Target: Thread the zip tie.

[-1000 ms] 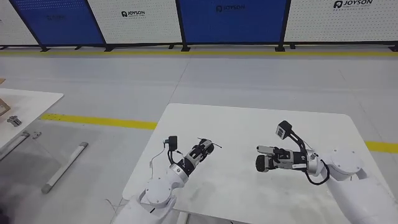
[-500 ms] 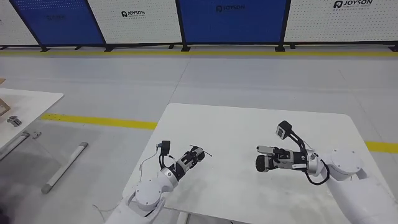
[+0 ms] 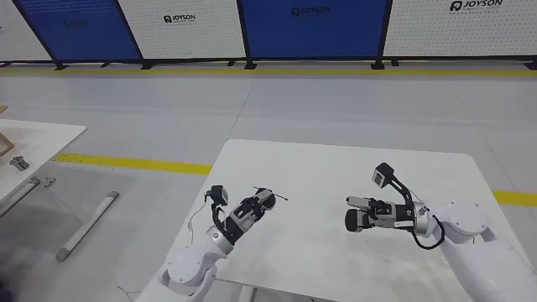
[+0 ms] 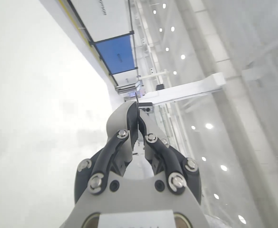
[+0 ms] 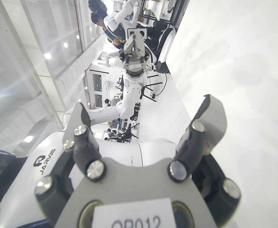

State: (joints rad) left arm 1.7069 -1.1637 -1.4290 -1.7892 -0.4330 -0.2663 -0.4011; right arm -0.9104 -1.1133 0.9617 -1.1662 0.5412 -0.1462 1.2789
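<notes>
The left arm is coming up from the lower left edge of the top view and slanting up and to the right over the white desk (image 3: pixel 336 164). The left gripper (image 3: pixel 263 198) is sitting in the lower left-centre of that frame with its wrist tilted upward. Its fingers (image 4: pixel 131 117) are pressing together on the zip tie (image 4: pixel 136 99), a thin black strip with a short end sticking out past the fingertips. In the top view the zip tie (image 3: pixel 279 196) is showing as a fine dark line pointing right from that gripper, above the desk surface.

The right arm is entering from the lower right corner of the top view, its forearm lying roughly level and pointing left. The right gripper (image 3: pixel 350 217) is hanging right of centre, facing the left gripper and well apart from it. Its fingers (image 5: pixel 81 117) are standing spread wide. The right wrist view is showing the left gripper (image 5: pixel 134 42) farther off, pointing toward the camera.
</notes>
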